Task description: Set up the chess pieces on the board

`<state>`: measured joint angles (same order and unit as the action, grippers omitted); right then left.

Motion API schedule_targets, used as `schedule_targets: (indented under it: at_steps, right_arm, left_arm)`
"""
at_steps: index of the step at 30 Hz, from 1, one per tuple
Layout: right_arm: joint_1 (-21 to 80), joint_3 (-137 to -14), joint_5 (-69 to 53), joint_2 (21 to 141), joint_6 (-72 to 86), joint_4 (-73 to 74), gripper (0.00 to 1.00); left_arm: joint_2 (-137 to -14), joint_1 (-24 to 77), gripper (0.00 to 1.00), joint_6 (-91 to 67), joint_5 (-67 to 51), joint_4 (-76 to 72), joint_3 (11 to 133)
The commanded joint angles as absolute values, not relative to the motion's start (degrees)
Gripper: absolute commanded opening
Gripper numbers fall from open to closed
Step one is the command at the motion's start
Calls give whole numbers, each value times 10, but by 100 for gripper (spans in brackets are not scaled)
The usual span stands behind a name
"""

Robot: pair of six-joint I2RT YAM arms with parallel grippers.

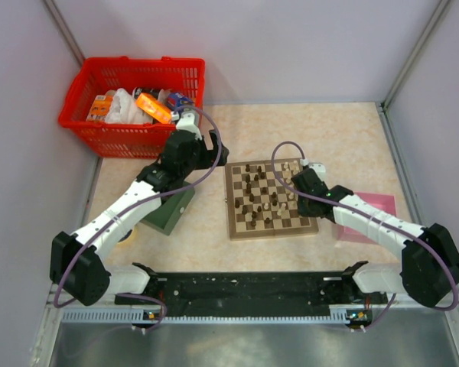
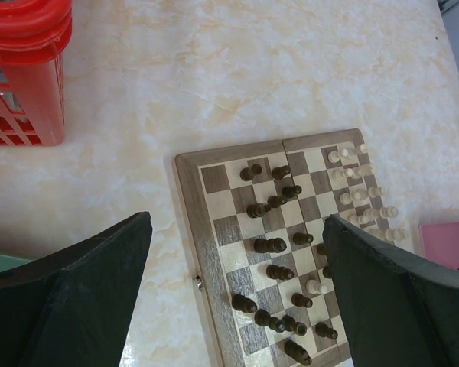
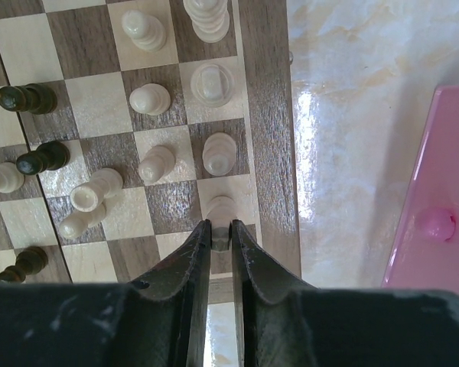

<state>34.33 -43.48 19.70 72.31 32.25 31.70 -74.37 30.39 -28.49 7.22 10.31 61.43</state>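
Observation:
The board [image 1: 231, 200] lies in the middle of the table, with dark pieces [image 1: 252, 191] scattered over its left half and cream pieces [image 1: 287, 191] on its right. In the right wrist view my right gripper [image 3: 220, 228] is just opening at a cream piece [image 3: 221, 208] that stands on a square in the column by the board's right border [image 3: 269, 138]. Other cream pieces [image 3: 218, 153] stand in a row just beyond it. My left gripper [image 2: 236, 220] hangs wide open and holds nothing, near the board's back left corner.
A red basket [image 1: 138, 63] full of items stands at the back left. A dark green tray [image 1: 168, 212] lies under the left arm. A pink box [image 1: 371, 206] lies right of the board, also seen as the pink box [image 3: 444, 176] beside my right gripper.

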Motion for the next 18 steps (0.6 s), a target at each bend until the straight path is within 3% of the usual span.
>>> schedule_targets:
  at_steps: [1,18]
  right_arm:
    - [339,-443,208,729,315,312,16]
    - [339,-444,223,744,323,302,21]
  left_arm:
    - [-727,301,99,-287,68,76,608]
    - [-719,298,99,-290,62,69,603]
